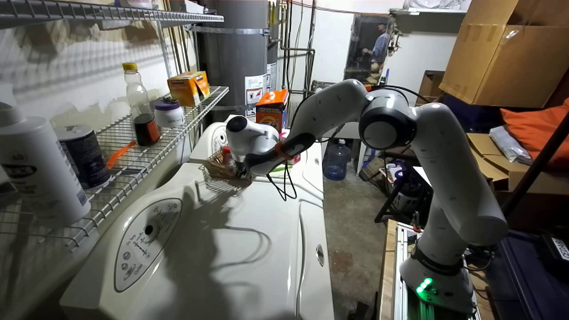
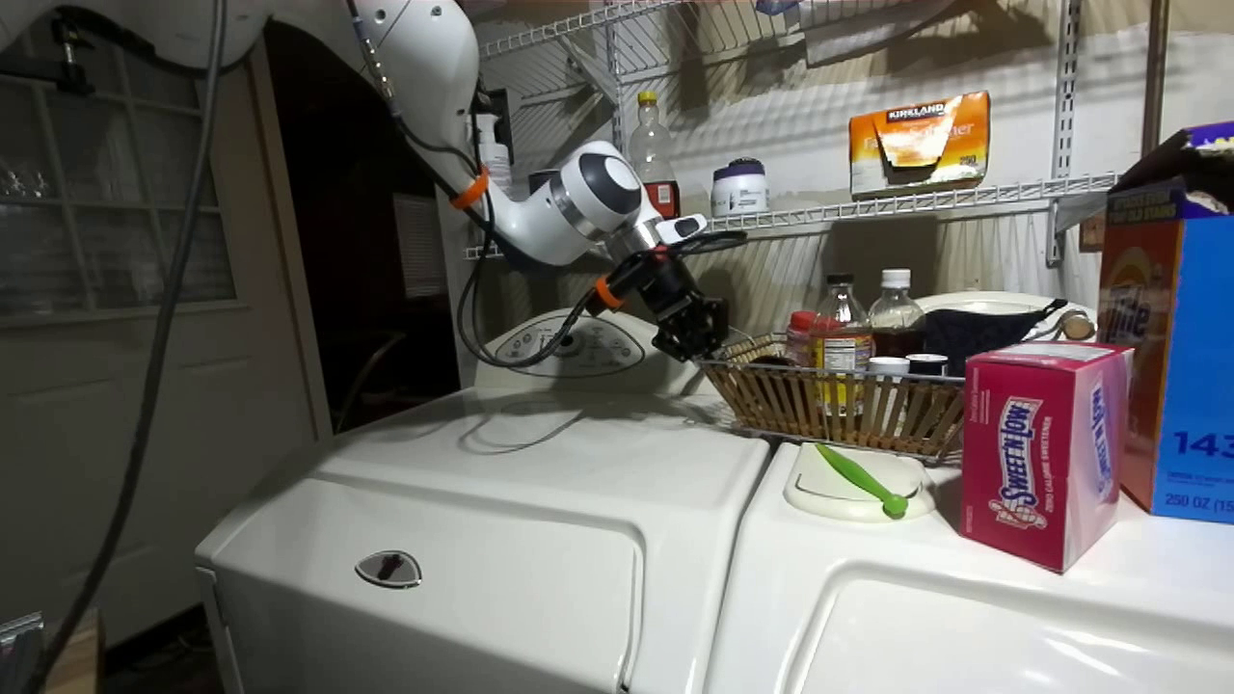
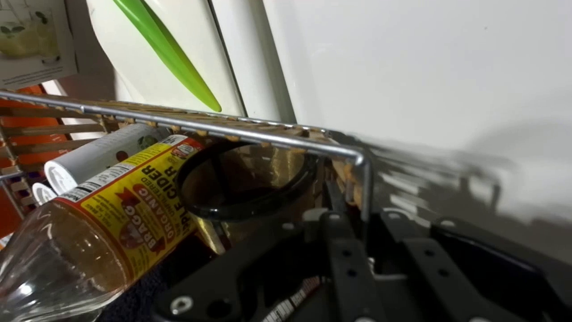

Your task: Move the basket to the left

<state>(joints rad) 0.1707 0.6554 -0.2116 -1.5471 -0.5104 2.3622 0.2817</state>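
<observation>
The basket (image 1: 215, 167) is a low wicker basket with a metal wire rim. It stands at the back of the white machines, across the seam between them (image 2: 771, 400). It holds a cider bottle (image 3: 134, 214), a dark-rimmed cup (image 3: 250, 210), a red-lidded jar (image 2: 799, 335) and several other items. My gripper (image 2: 696, 349) is at the basket's end nearest the control panel. In the wrist view my fingers (image 3: 364, 219) straddle the wire rim, one inside and one outside, and appear closed on it. The fingertips are partly hidden in shadow.
A Sweet'N Low box (image 2: 1012, 453) and a green brush (image 2: 858, 477) are in front of the basket. A large detergent box (image 2: 1200, 386) stands beyond it. A wire shelf (image 2: 1022, 195) with bottles runs above. A raised control panel (image 2: 549, 349) is behind.
</observation>
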